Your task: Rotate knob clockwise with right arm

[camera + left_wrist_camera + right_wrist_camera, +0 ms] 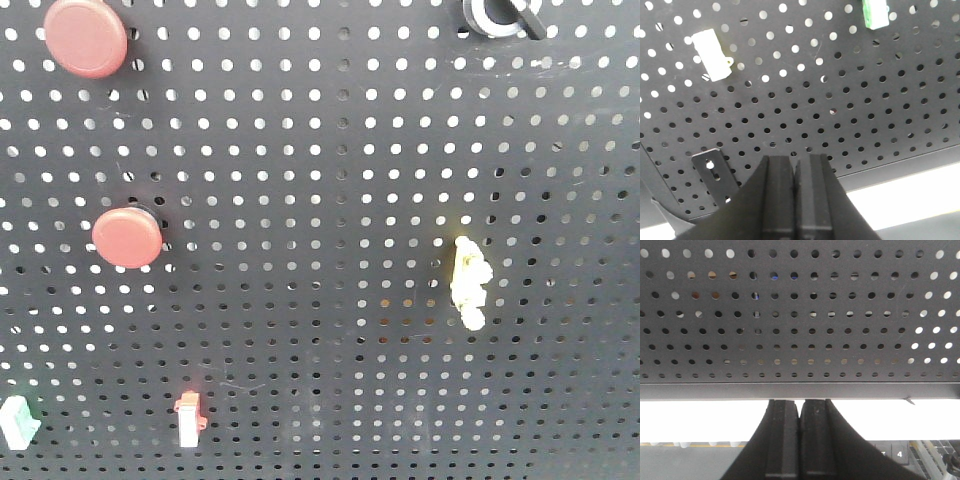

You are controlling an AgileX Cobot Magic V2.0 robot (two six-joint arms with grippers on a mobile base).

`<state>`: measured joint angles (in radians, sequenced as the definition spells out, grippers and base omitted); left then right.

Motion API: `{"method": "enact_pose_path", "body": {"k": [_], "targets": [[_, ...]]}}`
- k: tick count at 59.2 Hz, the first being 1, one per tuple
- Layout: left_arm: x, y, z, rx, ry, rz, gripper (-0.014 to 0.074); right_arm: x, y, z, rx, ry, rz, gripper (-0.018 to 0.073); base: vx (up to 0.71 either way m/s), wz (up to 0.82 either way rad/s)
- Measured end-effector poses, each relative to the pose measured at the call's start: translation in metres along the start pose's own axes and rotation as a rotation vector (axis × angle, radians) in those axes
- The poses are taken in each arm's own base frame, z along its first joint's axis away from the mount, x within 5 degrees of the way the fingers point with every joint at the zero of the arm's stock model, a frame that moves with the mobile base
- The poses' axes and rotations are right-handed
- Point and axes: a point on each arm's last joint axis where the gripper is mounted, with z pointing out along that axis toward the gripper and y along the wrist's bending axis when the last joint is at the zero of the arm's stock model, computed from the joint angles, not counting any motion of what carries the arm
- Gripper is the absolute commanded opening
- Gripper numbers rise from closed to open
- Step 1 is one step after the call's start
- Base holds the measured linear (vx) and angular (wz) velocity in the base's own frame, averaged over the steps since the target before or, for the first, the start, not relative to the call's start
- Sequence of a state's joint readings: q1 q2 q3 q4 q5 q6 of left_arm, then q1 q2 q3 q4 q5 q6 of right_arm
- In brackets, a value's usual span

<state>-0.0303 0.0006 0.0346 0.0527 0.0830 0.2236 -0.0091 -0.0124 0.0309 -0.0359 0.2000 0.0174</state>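
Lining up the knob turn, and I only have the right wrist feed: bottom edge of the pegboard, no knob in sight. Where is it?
Observer: The front camera shows the knob at the top edge of the pegboard, right of centre and partly cropped.
Operator: Which way does the pointer face?
Observer: Its black bar handle slants down to the right.
Operator: Anything close to it?
Observer: The nearest thing is a yellow toggle, well below it.
Operator: Left end effector state?
Observer: The left end effector is shut and faces the lower part of the board.
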Motion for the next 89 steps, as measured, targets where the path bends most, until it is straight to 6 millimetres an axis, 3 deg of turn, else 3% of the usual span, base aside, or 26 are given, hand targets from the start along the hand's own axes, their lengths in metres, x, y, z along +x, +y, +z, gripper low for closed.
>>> {"method": "enact_pose_path", "body": {"k": [11, 24, 38, 43, 51, 63, 76, 89], "targets": [[0.0, 0.0, 0.0, 0.0, 0.0, 0.0, -0.0006, -0.009, 0.0, 0.0, -0.001, -0.098, -0.002, -0.0011, 0.0, 0.0], [0.0, 0.0, 0.0, 0.0, 0.0, 0.0, -0.0006, -0.04, 0.0, -0.008, -0.003, -0.301, -0.005, -0.0011, 0.0, 0.0], [0.0, 0.0, 0.0, 0.0, 0.0, 0.0, -0.0006, -0.156, -0.002, -0.036, 0.005, -0.471, -0.012, -0.0011, 0.0, 0.0], [0.0, 0.0, 0.0, 0.0, 0.0, 0.0, -0.0006, -0.19, -0.003, -0.028, 0.006, -0.451, -0.011, -0.0011, 0.0, 0.0], [0.0, 0.0, 0.0, 0.0, 0.0, 0.0, -0.0006, -0.226, -0.004, -0.012, 0.004, -0.432, -0.004, -0.0011, 0.0, 0.0], [0.0, 0.0, 0.0, 0.0, 0.0, 0.0, -0.0006, -0.239, -0.003, 0.007, -0.016, -0.418, 0.076, -0.0011, 0.0, 0.0], [0.0, 0.0, 0.0, 0.0, 0.0, 0.0, -0.0006, -0.241, -0.003, 0.008, -0.042, -0.419, 0.185, -0.0008, 0.0, 0.0], [0.0, 0.0, 0.0, 0.0, 0.0, 0.0, -0.0006, -0.256, 0.0, 0.02, -0.077, -0.271, 0.22, -0.0008, 0.0, 0.0]]}}
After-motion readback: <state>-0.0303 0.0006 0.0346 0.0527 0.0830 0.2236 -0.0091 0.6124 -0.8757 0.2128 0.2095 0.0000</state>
